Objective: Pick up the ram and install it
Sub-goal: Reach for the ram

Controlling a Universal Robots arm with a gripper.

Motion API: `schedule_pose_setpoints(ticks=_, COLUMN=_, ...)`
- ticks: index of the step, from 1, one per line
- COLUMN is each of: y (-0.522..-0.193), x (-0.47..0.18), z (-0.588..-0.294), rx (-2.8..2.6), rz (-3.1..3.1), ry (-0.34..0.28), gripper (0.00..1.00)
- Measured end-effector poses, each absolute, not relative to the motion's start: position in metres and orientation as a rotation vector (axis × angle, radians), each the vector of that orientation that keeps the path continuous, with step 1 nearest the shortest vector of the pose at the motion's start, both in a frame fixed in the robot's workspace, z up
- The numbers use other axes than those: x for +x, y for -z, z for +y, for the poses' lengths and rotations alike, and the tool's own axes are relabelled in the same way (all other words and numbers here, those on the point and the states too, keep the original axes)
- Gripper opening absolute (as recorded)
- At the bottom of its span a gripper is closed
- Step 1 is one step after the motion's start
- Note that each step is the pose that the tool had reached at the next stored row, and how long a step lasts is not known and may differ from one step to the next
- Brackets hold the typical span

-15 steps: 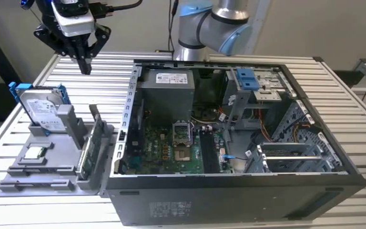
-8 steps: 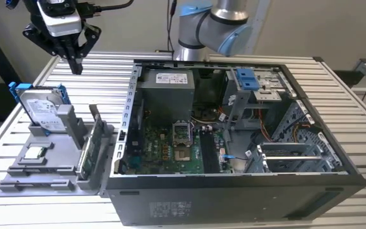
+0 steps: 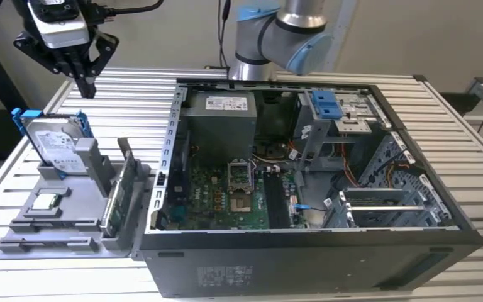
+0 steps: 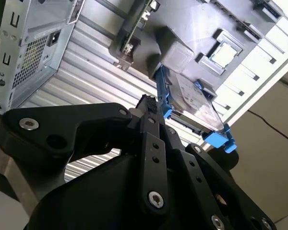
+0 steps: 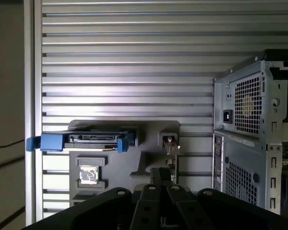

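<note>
My gripper [image 3: 85,88] hangs high above the slatted table, behind the grey parts holder [image 3: 53,217] at the exterior view's left. Its black fingers [image 4: 151,143] meet at the tip, so it is shut, and I see nothing between them. In the first wrist view the gripper [image 5: 162,173] points down over the holder [image 5: 149,132]. The ram is hidden or too thin to pick out among the holder's parts. The open computer case [image 3: 409,207] lies to the exterior view's right of the holder, with its motherboard [image 3: 224,195] exposed.
On the holder stand a silver hard drive with blue brackets [image 3: 57,145], a green circuit card on edge [image 3: 116,211] and a small square chip [image 3: 47,201]. The arm's base [image 3: 263,44] rises behind the case. A drive cage with a blue latch [image 3: 329,107] sits inside the case.
</note>
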State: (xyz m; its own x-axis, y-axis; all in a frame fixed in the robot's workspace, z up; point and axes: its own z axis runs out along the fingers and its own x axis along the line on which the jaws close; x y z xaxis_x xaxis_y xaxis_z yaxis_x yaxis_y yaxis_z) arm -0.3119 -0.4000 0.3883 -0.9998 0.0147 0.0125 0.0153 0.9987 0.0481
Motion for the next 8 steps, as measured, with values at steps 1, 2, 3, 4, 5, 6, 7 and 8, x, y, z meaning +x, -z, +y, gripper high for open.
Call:
schedule_pose_setpoints(ticks=1, y=-0.388, x=-0.315, z=-0.400, rx=-0.024, rz=-3.128, ry=0.075, gripper=0.11)
schedule_pose_setpoints(ticks=2, y=-0.388, x=-0.318, z=-0.400, rx=-0.024, rz=-3.128, ry=0.075, gripper=0.11)
schedule_pose_setpoints(ticks=3, y=-0.388, x=-0.320, z=-0.400, rx=-0.024, rz=-3.128, ry=0.075, gripper=0.11)
schedule_pose_setpoints(ticks=4, y=-0.388, x=-0.323, z=-0.400, rx=-0.024, rz=-3.128, ry=0.076, gripper=0.11)
schedule_pose_setpoints(ticks=5, y=-0.388, x=-0.326, z=-0.400, rx=-0.024, rz=-3.128, ry=0.075, gripper=0.11)
schedule_pose_setpoints(ticks=6, y=-0.388, x=-0.329, z=-0.400, rx=-0.024, rz=-3.128, ry=0.075, gripper=0.11)
schedule_pose_setpoints(ticks=7, y=-0.388, x=-0.332, z=-0.400, rx=-0.024, rz=-3.128, ry=0.075, gripper=0.11)
schedule_pose_setpoints(ticks=8, y=-0.387, x=-0.335, z=-0.400, rx=-0.024, rz=-3.127, ry=0.075, gripper=0.11)
